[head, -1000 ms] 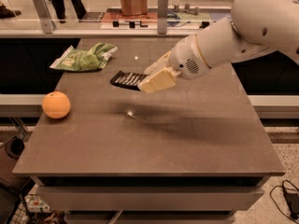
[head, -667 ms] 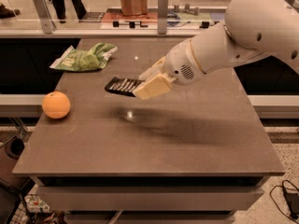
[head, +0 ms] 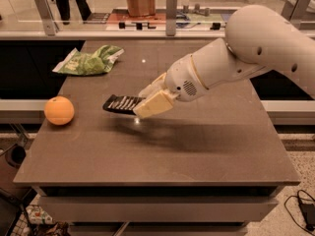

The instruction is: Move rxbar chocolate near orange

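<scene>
The gripper (head: 146, 100) hangs over the middle of the table (head: 206, 151), a little toward 9 o'clock from centre. The arm (head: 256, 48) reaches in from 2 o'clock. The fingers (head: 155, 105) are closed on the right end of the bar (head: 120, 103). One pale finger lies below and in front of the bar, the other above and behind it. The bar sticks out toward 9 o'clock, nearly level, with its lettered face up. It is clear of the table, and a shadow lies on the surface beneath it and the arm.

The orange (head: 59, 110) sits at 9 o'clock from the bar, near the table's left edge and apart from the bar. Only bare table lies between the two. A green bag (head: 88, 60) lies at 11 o'clock near the far left corner, well apart from both bar and orange. Beyond the far edge, at 12 o'clock, a counter (head: 147, 18) carries a brown container (head: 140, 1).
</scene>
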`<state>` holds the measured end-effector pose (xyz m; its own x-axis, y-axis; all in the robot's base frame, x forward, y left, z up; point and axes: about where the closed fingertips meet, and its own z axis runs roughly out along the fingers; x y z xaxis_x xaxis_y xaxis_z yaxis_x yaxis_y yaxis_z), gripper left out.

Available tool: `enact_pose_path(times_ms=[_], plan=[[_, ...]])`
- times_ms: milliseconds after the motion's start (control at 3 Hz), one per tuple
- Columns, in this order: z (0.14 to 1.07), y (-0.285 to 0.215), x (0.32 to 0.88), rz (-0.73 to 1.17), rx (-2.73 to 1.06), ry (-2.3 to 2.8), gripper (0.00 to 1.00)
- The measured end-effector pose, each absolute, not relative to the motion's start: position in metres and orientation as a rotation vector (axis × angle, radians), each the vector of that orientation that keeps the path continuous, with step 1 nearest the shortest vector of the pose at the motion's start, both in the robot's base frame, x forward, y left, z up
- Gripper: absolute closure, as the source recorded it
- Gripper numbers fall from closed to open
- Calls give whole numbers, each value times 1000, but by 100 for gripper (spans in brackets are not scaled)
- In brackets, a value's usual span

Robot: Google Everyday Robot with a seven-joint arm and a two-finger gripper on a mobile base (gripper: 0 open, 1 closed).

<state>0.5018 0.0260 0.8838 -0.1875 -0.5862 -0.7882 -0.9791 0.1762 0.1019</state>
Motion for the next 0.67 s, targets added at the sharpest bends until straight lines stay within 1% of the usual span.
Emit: enact_pose_path(times_ms=[667], plan=[[872,58,486,904,-1528,1840,100]])
